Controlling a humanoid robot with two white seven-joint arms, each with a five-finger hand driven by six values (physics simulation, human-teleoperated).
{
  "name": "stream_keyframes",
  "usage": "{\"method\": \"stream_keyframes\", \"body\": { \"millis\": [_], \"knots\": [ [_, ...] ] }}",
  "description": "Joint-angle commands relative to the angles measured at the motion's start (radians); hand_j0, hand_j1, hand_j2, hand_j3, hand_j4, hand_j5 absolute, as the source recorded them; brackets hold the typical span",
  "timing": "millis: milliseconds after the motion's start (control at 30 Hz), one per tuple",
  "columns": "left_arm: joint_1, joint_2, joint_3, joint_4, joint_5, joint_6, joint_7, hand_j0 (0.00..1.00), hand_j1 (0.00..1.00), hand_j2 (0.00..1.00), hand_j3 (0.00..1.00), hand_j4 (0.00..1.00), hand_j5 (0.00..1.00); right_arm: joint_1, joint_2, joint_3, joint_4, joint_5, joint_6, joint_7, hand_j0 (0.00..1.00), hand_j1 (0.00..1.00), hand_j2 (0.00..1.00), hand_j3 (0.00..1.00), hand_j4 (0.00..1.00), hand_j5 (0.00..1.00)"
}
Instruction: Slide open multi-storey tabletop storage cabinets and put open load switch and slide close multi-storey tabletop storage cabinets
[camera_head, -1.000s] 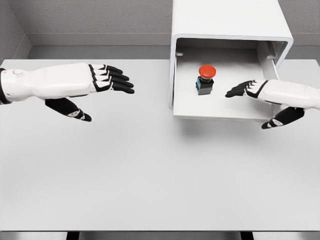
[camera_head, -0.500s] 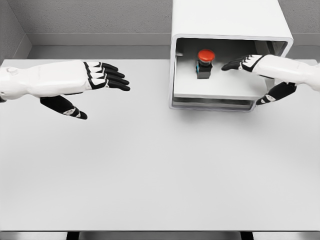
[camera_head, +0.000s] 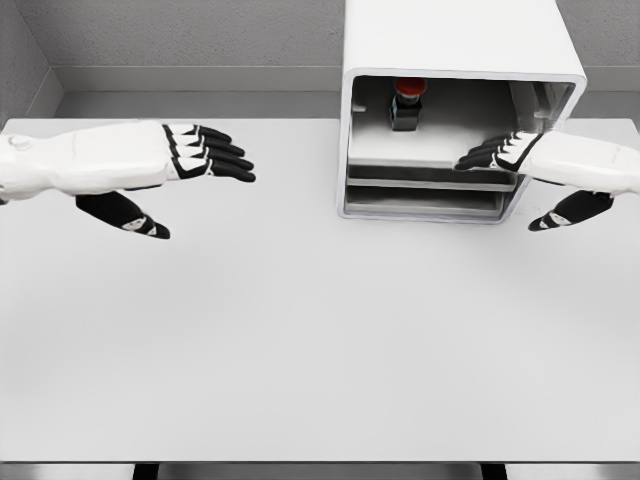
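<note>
The white storage cabinet (camera_head: 460, 40) stands at the back right of the table. Its upper drawer (camera_head: 430, 163) is pushed nearly all the way in. The load switch (camera_head: 407, 100), black with a red mushroom button, sits deep inside on that drawer, its top partly hidden by the cabinet roof. My right hand (camera_head: 495, 155) has its fingers extended flat against the drawer's front edge, thumb hanging below, holding nothing. Over the left part of the table my left hand (camera_head: 205, 160) hovers open, far from the cabinet.
A lower drawer (camera_head: 425, 203) of the cabinet is shut. The white table (camera_head: 300, 340) spreads in front of both hands. A grey wall (camera_head: 190, 40) runs behind the table.
The upper drawer has slid back into the cabinet, carrying the switch with it. My right hand followed the drawer front inward. The left hand barely moved.
</note>
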Motion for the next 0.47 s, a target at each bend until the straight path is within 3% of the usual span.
{"method": "stream_keyframes", "body": {
  "millis": [0, 300, 433],
  "knots": [
    [0.000, 0.011, 0.002, 0.000, 0.007, 0.003, 0.001, 1.00, 1.00, 1.00, 1.00, 1.00, 1.00, 0.002, -0.043, 0.001, -0.057, -0.008, 0.002, -0.006, 1.00, 1.00, 1.00, 1.00, 1.00, 1.00],
    [0.003, 0.019, 0.000, 0.000, 0.007, 0.003, 0.001, 1.00, 1.00, 1.00, 1.00, 1.00, 1.00, 0.057, -0.032, 0.006, -0.068, -0.003, 0.002, 0.021, 1.00, 1.00, 1.00, 1.00, 1.00, 1.00],
    [0.034, 0.018, -0.003, 0.000, 0.007, 0.003, -0.001, 1.00, 1.00, 1.00, 1.00, 1.00, 1.00, 0.063, -0.031, 0.006, -0.063, -0.003, 0.002, 0.023, 1.00, 1.00, 1.00, 1.00, 1.00, 1.00]
  ]
}}
